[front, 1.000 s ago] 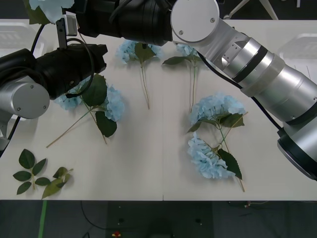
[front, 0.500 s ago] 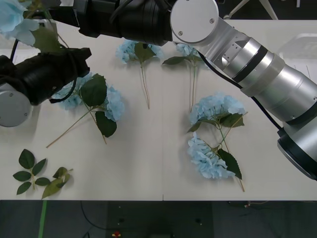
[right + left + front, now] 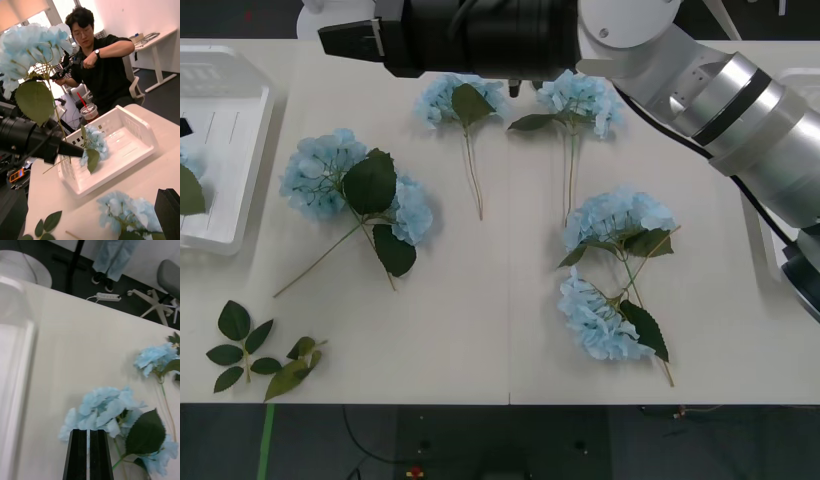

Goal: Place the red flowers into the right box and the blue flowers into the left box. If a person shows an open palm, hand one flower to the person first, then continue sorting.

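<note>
Blue flower (image 3: 35, 56) pinched in left gripper (image 3: 71, 149), poised above left box (image 3: 123, 146); releasing comes next.

We find the right arm (image 3: 700, 95) stretched across the table's far side (wrist leading leftward). The left gripper (image 3: 89, 453) has its black fingers pressed together.
</note>
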Robot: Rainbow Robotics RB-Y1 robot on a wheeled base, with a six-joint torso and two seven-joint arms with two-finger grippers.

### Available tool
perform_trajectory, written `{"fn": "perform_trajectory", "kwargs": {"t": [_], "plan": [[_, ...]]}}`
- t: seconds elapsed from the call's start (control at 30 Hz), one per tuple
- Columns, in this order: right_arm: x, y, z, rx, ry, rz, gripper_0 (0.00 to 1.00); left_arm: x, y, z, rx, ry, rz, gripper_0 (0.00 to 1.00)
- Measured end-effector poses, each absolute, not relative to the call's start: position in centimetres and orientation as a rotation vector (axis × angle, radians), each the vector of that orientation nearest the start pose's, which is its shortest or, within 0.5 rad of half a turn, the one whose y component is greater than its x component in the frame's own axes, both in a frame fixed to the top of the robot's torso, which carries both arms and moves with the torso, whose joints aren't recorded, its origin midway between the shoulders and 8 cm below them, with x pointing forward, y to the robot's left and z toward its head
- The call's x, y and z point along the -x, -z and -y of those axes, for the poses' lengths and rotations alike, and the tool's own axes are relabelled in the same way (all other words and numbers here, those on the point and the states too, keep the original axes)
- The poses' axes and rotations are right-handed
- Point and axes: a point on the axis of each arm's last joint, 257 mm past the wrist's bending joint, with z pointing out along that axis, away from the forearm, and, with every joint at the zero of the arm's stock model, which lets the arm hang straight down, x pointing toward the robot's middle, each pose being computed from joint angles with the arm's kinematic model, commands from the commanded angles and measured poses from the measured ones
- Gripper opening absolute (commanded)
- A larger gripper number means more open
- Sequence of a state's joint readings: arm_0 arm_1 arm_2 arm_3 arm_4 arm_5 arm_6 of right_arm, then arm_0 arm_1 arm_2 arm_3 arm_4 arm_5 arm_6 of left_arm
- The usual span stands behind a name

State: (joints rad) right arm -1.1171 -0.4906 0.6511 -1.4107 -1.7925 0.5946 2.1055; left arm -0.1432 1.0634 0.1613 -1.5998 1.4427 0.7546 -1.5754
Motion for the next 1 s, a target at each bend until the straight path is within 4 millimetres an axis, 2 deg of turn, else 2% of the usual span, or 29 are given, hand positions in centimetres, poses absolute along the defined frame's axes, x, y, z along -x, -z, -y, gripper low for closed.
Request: {"fn": "perform_trajectory", "kwargs": {"t": [0.1,0.2,0.33,0.47,0.57,0.67,0.83,0.87,0.9,0.93,0.97,1.0], "plan": [[-50.4,-3.2,-12.3,1.006,-1.036,-1.594,1.00,-52.7,10.4,-47.1,0.190,0.360,-2.086,0.00],[-50.8,-0.2,-8.8,1.074,-0.957,-1.728,1.00,-51.5,12.1,-51.2,0.254,0.276,-2.155,0.00],[-51.3,4.2,-2.4,1.215,-0.759,-1.899,1.00,-49.9,14.7,-56.4,0.330,0.139,-2.223,0.00],[-50.5,7.0,4.4,1.301,-0.634,-2.074,1.00,-48.0,17.9,-60.7,0.385,0.004,-2.310,0.00],[-49.7,8.1,8.9,1.339,-0.552,-2.183,1.00,-47.4,19.7,-62.8,0.411,-0.072,-2.357,0.00],[-49.8,8.8,12.0,1.352,-0.450,-2.227,1.00,-47.6,20.2,-63.7,0.428,-0.107,-2.366,0.00],[-49.4,11.5,15.0,1.410,-0.275,-2.232,1.00,-48.6,19.5,-64.1,0.424,-0.121,-2.334,0.01],[-49.2,12.2,15.3,1.415,-0.258,-2.234,1.00,-48.7,19.4,-64.1,0.424,-0.123,-2.330,0.23],[-49.0,13.0,15.5,1.410,-0.242,-2.238,1.00,-48.7,19.3,-64.2,0.424,-0.124,-2.327,0.38],[-48.8,13.8,15.7,1.386,-0.232,-2.256,1.00,-48.8,19.2,-64.2,0.423,-0.126,-2.321,0.58],[-48.5,14.5,15.9,1.354,-0.226,-2.284,1.00,-48.9,19.1,-64.3,0.422,-0.128,-2.315,0.74],[-48.2,15.3,16.2,1.305,-0.226,-2.324,1.00,-49.0,19.0,-64.3,0.420,-0.130,-2.308,0.83]]}}
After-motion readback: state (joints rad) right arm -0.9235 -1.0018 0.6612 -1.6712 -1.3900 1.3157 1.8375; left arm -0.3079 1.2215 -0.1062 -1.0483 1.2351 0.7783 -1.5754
